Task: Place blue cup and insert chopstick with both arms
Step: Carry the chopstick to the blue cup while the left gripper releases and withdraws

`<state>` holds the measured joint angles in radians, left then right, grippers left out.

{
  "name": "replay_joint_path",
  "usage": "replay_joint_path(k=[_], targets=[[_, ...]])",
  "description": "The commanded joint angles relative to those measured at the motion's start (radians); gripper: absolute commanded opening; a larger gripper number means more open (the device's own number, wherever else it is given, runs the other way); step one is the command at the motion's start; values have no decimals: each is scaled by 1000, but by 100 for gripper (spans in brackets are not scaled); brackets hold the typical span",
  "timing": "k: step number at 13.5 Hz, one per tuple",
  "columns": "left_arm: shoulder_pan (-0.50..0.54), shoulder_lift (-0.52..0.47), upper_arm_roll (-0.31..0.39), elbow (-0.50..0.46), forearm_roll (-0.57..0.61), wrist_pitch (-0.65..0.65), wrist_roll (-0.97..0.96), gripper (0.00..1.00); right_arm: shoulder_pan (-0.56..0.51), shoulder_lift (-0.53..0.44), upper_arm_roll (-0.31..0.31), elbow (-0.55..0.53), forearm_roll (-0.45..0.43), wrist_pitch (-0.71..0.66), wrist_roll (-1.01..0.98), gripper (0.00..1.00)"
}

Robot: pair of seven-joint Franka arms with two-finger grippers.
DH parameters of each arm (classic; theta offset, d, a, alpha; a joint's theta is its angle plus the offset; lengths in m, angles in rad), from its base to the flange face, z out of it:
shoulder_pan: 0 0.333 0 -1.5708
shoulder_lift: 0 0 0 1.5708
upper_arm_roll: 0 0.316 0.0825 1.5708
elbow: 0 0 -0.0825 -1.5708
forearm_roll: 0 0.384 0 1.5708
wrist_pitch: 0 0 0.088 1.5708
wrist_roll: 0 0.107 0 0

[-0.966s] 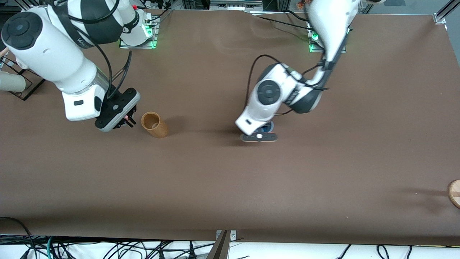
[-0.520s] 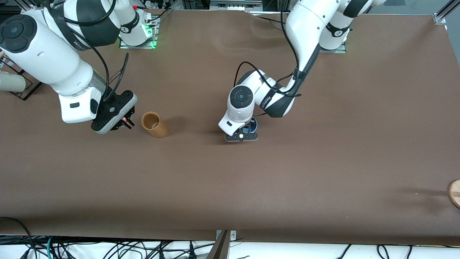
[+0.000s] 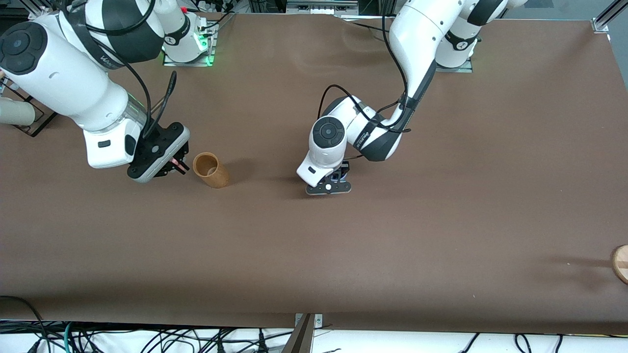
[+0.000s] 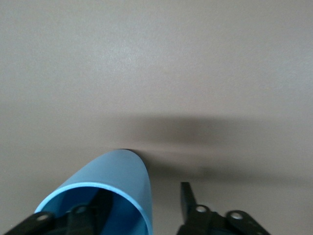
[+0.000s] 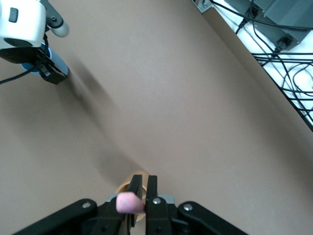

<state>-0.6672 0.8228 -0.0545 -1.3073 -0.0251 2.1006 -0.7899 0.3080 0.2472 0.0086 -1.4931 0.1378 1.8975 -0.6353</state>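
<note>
The blue cup (image 4: 115, 188) stands upright on the brown table at mid-table; in the front view only a sliver of it (image 3: 345, 171) shows under the left arm's hand. My left gripper (image 4: 144, 191) is open astride the cup's wall, one finger inside and one finger (image 4: 185, 195) outside, with a gap to the wall. It is at mid-table in the front view (image 3: 337, 179). My right gripper (image 3: 176, 165) is shut on the pink chopstick (image 5: 128, 202) beside the tan cup (image 3: 211, 170), well above the table. The right wrist view also shows the blue cup (image 5: 57, 62).
The tan-orange cup stands between the two grippers, close to the right one. A round wooden piece (image 3: 621, 264) sits at the table's edge at the left arm's end. A white cylinder on a rack (image 3: 14, 113) is at the right arm's end.
The left arm swung toward the right arm's end with the blue cup and came down to the table. The right gripper edged slightly toward the tan cup.
</note>
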Motion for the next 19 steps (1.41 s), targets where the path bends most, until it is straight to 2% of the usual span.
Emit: replay_joint_path(k=[1, 5, 8, 10, 12, 16, 19], targets=[[4, -31, -4, 31, 8, -91, -6, 100, 23, 10, 10, 33, 20, -21, 75, 0], [64, -169, 5, 52, 5, -292, 102, 100, 117, 10, 10, 59, 17, -17, 259, 0], [177, -283, 7, 46, 7, -417, 251, 100, 183, 26, 10, 68, 16, 12, 373, 0], [262, -371, 8, 25, 7, -454, 374, 100, 235, 53, 10, 68, 13, 95, 451, 0], [351, -444, 8, 14, 5, -494, 406, 100, 288, 104, 10, 85, 9, 187, 531, 0], [570, -588, 8, -24, 4, -576, 586, 100, 378, 277, 7, 201, -1, 342, 672, 0], [620, -663, 57, -64, 5, -628, 719, 100, 422, 365, 1, 249, -3, 414, 745, 0]])
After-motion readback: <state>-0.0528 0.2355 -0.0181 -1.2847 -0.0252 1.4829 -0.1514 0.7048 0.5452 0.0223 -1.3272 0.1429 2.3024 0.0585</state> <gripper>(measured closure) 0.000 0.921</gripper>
